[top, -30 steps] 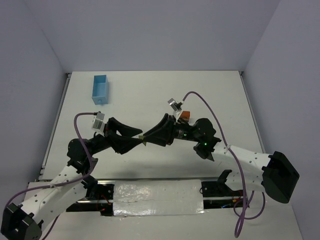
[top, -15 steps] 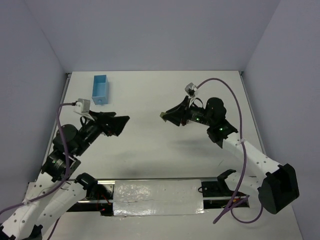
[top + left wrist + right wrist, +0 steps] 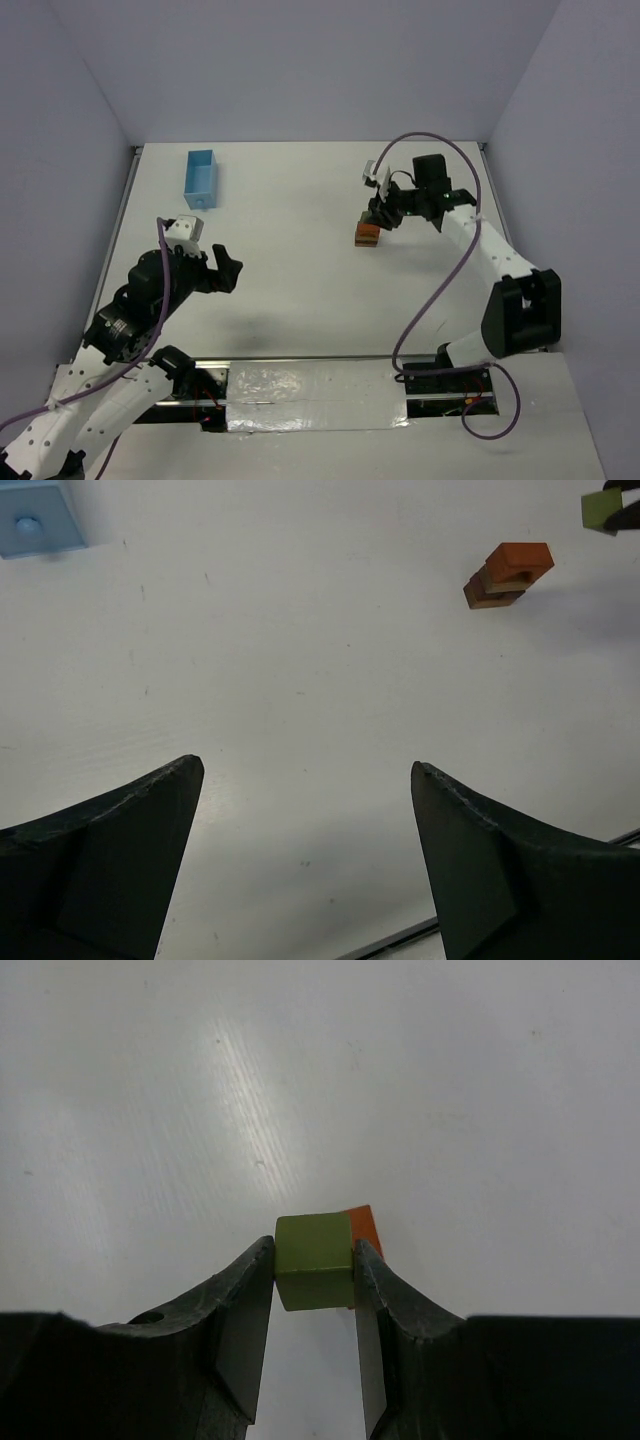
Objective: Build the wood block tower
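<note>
Two arms reach over the white tabletop point(image 3: 290, 190). On the left arm point(image 3: 150, 290) the jaws stand spread wide, gripping nothing, with bare tabletop between them. On the right arm point(image 3: 490, 250) the jaws pinch an olive-green block point(image 3: 314, 1260) by two opposite faces. The light blue box point(image 3: 200, 178) lies ahead and left of the left jaws, open-topped. The wood block tower point(image 3: 508, 575), a dark brown base, a tan piece and an orange-red top, stands just below the right jaws, not touching the green block, and well apart from the left jaws.
</note>
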You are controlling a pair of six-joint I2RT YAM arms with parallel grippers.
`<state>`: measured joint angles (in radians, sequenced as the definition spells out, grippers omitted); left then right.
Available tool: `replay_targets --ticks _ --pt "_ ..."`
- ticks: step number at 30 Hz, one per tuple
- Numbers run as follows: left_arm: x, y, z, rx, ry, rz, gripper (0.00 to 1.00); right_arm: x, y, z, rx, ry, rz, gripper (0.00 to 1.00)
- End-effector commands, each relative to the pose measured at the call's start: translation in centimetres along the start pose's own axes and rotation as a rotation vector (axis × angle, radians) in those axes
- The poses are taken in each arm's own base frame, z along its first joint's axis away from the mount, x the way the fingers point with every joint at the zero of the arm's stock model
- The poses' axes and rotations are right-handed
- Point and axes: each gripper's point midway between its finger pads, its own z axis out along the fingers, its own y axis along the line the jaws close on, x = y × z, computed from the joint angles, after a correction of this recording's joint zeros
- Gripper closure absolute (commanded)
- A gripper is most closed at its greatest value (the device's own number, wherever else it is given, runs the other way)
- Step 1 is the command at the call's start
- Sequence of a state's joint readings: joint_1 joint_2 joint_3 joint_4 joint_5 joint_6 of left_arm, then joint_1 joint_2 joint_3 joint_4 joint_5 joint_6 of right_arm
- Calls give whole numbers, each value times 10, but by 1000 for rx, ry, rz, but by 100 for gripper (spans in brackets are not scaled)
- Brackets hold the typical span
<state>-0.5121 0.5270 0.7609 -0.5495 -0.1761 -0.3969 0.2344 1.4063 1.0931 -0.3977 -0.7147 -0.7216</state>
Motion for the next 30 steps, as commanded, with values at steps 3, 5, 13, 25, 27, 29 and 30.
replay_targets --ticks 3,5,13,25,27,29,30 --pt "-9 -10 -2 54 -37 26 3 12 -13 -3 -171 103 -61 100" --pt "-9 -11 -5 61 -50 22 4 21 -19 -2 -186 143 -40 100" --pt "-9 -11 -10 56 -64 22 1 43 -21 15 -195 137 -14 99" --pt "-6 -10 -6 47 -43 27 1 63 -29 28 -228 166 8 91" --pt "-6 -11 -6 52 -42 29 1 63 -31 29 -220 162 2 91" --pt "-6 -12 -6 53 -43 30 0 62 -32 29 -215 161 1 91" --pt "-6 -12 -6 55 -43 31 0 62 -33 29 -217 161 -3 91"
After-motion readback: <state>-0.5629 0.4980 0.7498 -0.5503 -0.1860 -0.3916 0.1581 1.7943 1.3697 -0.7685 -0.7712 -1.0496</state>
